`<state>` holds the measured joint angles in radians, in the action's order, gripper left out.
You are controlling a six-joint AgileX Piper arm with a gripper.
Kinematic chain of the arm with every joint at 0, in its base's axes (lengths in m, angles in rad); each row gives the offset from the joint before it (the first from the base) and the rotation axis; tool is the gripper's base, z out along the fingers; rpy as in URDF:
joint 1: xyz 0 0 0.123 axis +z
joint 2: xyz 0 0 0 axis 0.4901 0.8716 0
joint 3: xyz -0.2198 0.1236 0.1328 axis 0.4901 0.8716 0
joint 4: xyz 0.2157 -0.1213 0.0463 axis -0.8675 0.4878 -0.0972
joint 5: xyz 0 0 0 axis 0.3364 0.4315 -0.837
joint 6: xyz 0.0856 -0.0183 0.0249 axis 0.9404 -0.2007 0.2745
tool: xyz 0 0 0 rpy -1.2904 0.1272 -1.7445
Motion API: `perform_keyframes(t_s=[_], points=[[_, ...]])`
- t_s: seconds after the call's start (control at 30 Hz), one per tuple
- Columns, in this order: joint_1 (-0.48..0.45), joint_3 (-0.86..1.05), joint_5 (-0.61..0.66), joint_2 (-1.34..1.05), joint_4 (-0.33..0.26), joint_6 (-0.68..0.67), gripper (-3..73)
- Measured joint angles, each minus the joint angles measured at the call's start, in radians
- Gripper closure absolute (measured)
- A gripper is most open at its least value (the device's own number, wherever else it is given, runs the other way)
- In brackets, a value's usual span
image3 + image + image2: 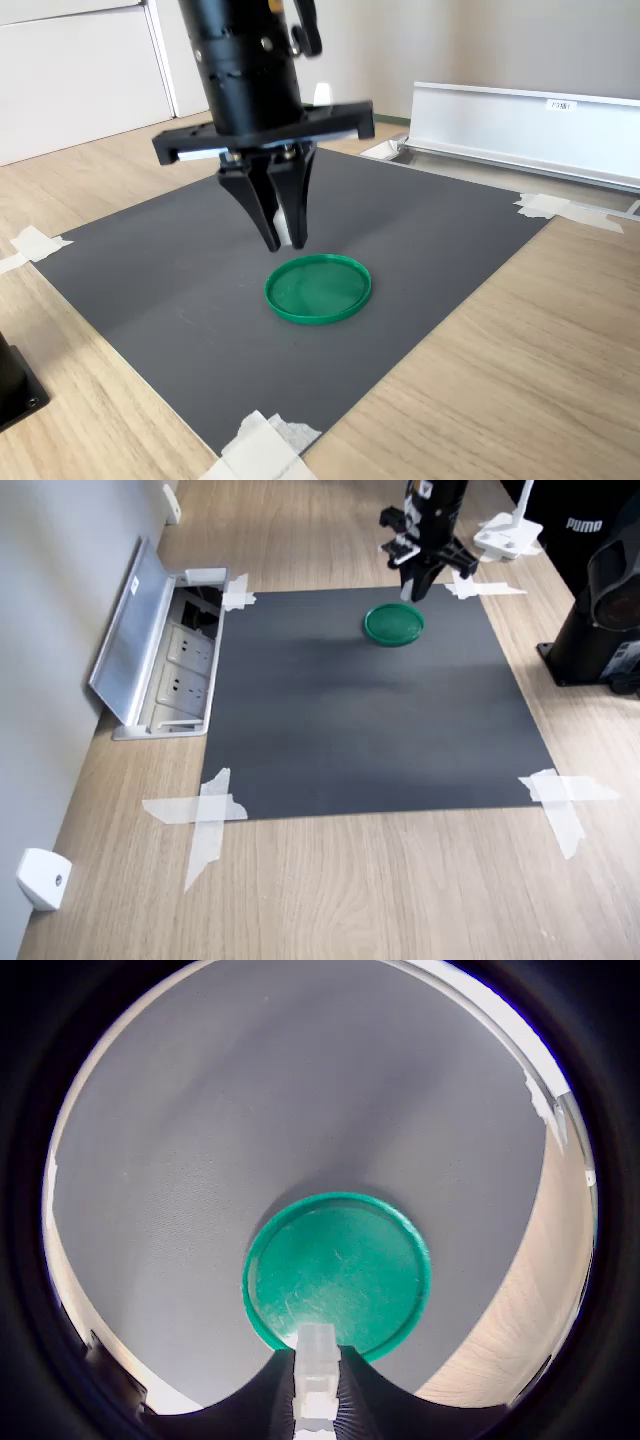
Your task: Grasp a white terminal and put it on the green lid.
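Note:
The green lid (394,624) lies flat on the dark grey mat (350,710), near the mat's far edge in the first exterior view. My gripper (283,238) hangs just above the lid's (318,288) edge, on the second exterior view's left side of it. Its fingers are shut on the white terminal (317,1355), a tiny white block pinched between the tips. In the wrist view the lid (337,1272) lies straight beyond the held terminal. In the second exterior view the terminal (283,230) shows as a white sliver between the fingers.
An open metal socket box (165,655) sits at the mat's left edge in the first exterior view. A white base with an upright stem (508,532) stands beyond the mat's far right corner. A black stand (600,610) is on the right. A white wedge (42,878) lies near left.

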<state>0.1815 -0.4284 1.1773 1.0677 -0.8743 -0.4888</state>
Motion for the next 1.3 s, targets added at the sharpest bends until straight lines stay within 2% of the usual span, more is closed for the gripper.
perform_keyframes(t_s=[0.23,0.4,0.5,0.73,0.87,0.97,1.1,1.2,1.3], points=[[0.000,0.000,-0.017,0.083,0.011,0.009,60.4],[0.000,0.000,-0.072,0.091,0.049,0.008,55.4],[0.000,0.000,-0.092,0.093,0.055,0.005,48.2],[0.000,0.000,-0.091,0.108,0.055,0.009,21.0],[0.000,-0.003,-0.057,0.091,0.042,0.045,13.4],[0.000,-0.026,-0.043,0.029,0.011,0.077,13.1],[0.000,-0.098,-0.027,-0.101,-0.069,0.098,16.0],[0.000,-0.153,-0.020,-0.209,-0.146,0.105,20.9],[0.000,-0.176,-0.007,-0.309,-0.215,0.109,30.5]])
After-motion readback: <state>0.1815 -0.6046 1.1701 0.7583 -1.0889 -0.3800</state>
